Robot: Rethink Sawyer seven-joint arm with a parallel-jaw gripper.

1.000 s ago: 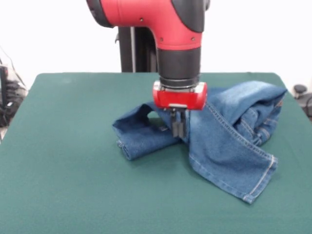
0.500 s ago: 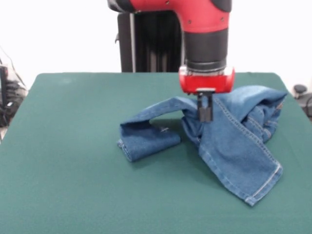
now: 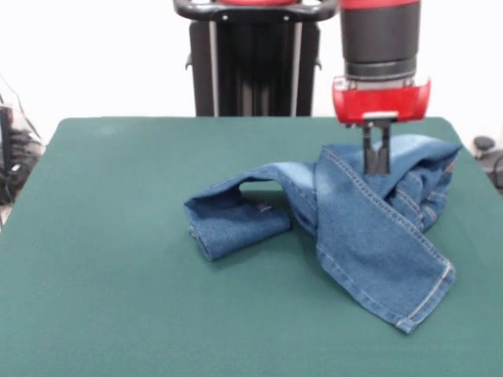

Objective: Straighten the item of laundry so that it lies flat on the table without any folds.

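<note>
The blue denim jeans (image 3: 369,228) lie crumpled on the right half of the dark green table (image 3: 118,275). One leg runs down toward the front right and ends in a hem. The other part arches to the left and ends in a folded lump (image 3: 236,224). My gripper (image 3: 376,166) hangs from the red and black arm over the upper right part of the jeans, its tips above the cloth there. It does not grip the denim.
The robot's black pedestal (image 3: 251,71) stands behind the table's far edge. Dark cables and gear (image 3: 16,157) sit off the table's left side, and a dark object (image 3: 487,153) sits off the right side.
The gripper has moved right and upward, from the jeans' middle to their upper right part. The leg has shifted slightly right, and the arch on the left has stretched out.
</note>
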